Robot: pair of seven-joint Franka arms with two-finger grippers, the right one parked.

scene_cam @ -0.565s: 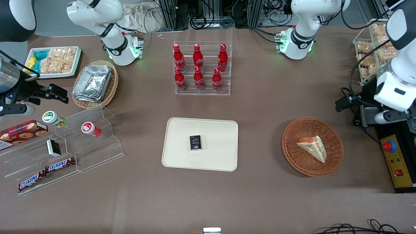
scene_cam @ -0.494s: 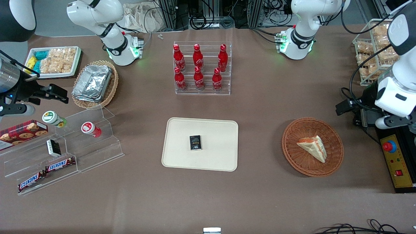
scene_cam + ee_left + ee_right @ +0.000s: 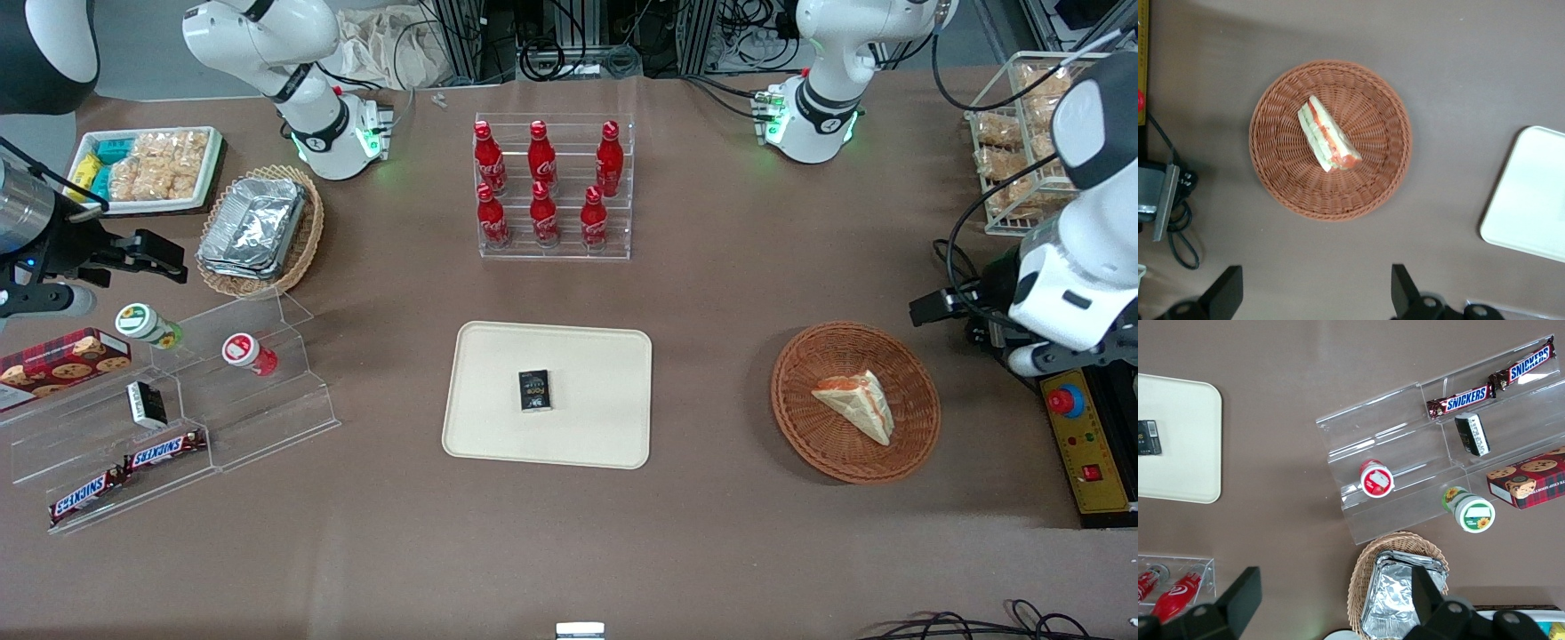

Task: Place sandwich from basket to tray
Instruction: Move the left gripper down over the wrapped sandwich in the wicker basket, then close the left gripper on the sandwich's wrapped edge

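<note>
nearest the front camera: 2 snickers bars (image 3: 124,471) end to end on the lowest step of a clear stepped rack (image 3: 267,418), toward the parked arm's end of the table; "snickers" reads clearly. one step up: 1 small black box (image 3: 146,403), label too small to read. higher steps: 1 red-lidded cup (image 3: 247,352) and 1 green-lidded cup (image 3: 148,324) with a sunflower print, both upright. beside them, 1 red cookie box (image 3: 62,358).

mid table: 1 cream tray (image 3: 605,427) with 1 black pack (image 3: 535,390) on it, white lettering not legible.

toward the working arm's end: 1 reddish woven basket (image 3: 800,418) with 1 sandwich (image 3: 855,404) lying in it, red and green filling on its edge. basket and tray are well apart.

gripper (image 3: 1315,297): above bare table just beside the basket rim, fingers (image 3: 1228,293) spread wide, nothing between them, not touching basket or sandwich.

farther from the camera: 1 tan basket (image 3: 302,240) holding stacked foil trays (image 3: 253,224); 6 red coca-cola bottles (image 3: 542,182) in a clear stand, 3 per row, white script; 1 white tray of bagged snacks (image 3: 147,167); 1 wire rack of bagged snacks (image 3: 1013,142).
</note>
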